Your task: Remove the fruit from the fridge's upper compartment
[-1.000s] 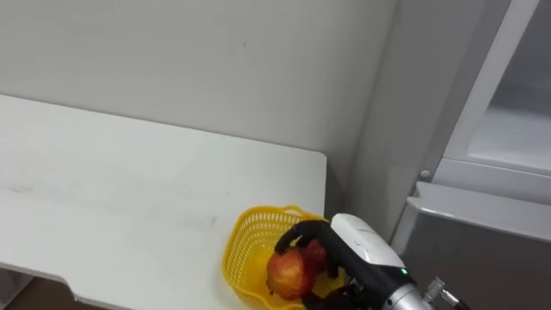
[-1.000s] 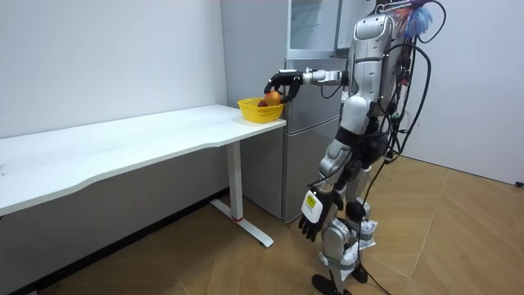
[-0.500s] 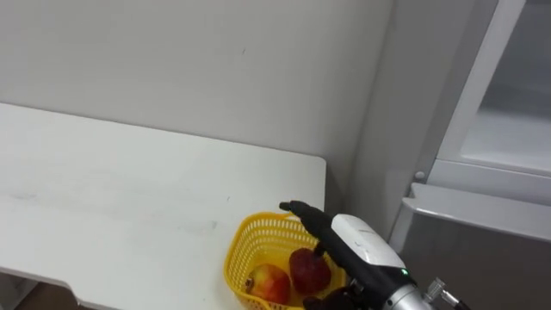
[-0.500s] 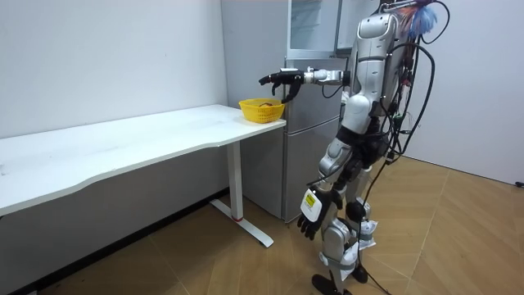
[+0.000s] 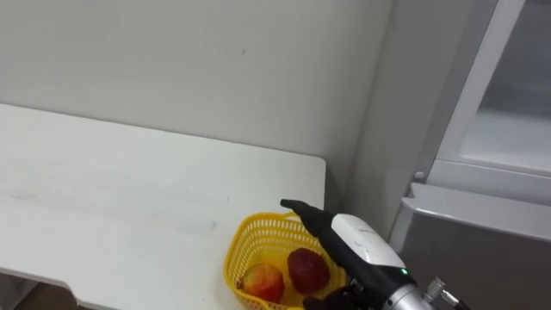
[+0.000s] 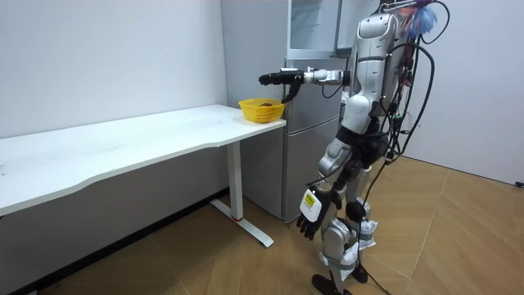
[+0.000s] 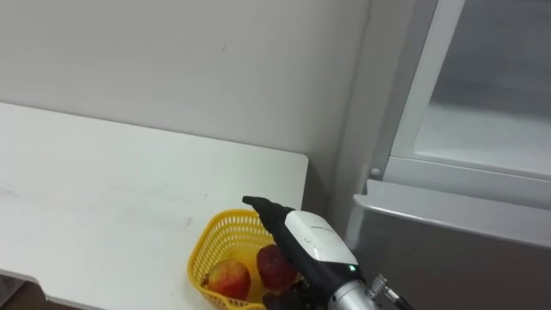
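A yellow mesh basket (image 5: 244, 245) stands on the near right corner of the white table (image 5: 129, 189), close to the fridge. Two apples lie in it: a red-and-yellow one (image 5: 263, 282) on the left and a darker red one (image 5: 307, 269) beside it. My right hand (image 5: 357, 245) hovers just above the basket's right side, open, with its fingers stretched out straight over the rim and nothing in it. In the room view this hand (image 6: 277, 79) is held out level above the basket (image 6: 260, 110). My left hand (image 6: 309, 223) hangs open by my thigh.
The grey fridge (image 5: 482, 215) stands right of the table, its upper compartment (image 5: 516, 120) open with a pale shelf inside. A plain wall runs behind the table. I stand in front of the fridge on a wooden floor (image 6: 458, 238).
My right hand has let go of the red-and-yellow apple, which now lies in the basket. Its fingers have straightened and the hand has risen a little above the rim.
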You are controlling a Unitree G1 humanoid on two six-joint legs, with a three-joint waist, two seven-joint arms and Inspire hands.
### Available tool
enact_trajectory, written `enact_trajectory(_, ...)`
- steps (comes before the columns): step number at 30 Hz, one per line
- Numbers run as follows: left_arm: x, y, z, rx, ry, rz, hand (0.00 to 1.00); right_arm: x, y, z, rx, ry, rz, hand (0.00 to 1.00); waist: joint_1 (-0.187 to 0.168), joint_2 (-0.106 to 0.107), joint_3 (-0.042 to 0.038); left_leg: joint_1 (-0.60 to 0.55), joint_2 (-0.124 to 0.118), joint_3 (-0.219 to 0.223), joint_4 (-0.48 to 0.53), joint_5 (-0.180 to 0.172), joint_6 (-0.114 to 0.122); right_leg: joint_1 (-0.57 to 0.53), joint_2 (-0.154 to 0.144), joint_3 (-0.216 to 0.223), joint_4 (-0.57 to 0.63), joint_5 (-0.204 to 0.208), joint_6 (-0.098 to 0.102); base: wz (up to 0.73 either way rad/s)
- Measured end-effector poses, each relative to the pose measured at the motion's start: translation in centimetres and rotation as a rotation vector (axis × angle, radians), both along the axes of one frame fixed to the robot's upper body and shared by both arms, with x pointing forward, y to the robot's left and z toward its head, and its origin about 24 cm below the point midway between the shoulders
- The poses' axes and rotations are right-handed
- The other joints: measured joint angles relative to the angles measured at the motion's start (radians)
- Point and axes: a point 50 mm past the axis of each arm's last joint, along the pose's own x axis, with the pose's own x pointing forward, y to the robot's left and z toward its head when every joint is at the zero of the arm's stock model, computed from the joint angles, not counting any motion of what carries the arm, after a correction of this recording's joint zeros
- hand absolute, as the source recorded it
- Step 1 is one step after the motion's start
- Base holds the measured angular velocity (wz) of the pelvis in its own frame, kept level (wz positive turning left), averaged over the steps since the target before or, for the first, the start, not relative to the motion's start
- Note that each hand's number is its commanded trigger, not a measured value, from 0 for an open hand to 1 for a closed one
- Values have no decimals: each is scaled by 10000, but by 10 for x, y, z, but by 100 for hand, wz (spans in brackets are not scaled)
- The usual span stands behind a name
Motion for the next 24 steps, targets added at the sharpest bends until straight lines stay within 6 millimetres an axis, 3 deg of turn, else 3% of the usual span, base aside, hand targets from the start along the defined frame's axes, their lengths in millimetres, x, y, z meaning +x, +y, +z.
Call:
enact_trajectory(2,1,-1,0,-23,-35,-52,0,-1,1,3,77,-82,77,0,-34,68,26,-39,0,13,-5,-5,6,-23,-1,12,-7,2,5,0)
enact_trajectory(6,1,-2,0,-21,-36,-83,0,-2,5,9,124,-268,305,0,-142,149,-7,-27,1,12,-36,-4,5,-22,4,11,-22,2,6,0)
enact_trajectory(11,3,-4,0,-69,-192,-124,0,-4,8,15,116,-375,617,0,-287,210,-92,16,-1,75,-112,0,4,-9,3,15,-31,2,7,0)
enact_trajectory(15,10,-5,2,-80,-511,-150,0,-6,8,30,423,-765,835,0,-379,191,-178,130,10,150,-186,7,-1,30,18,61,-88,6,7,-4)
enact_trajectory(24,5,-2,2,321,-989,403,0,-22,3,63,2327,-1652,1087,0,-820,169,-180,601,16,382,-413,5,3,368,34,302,-152,-5,44,-8)
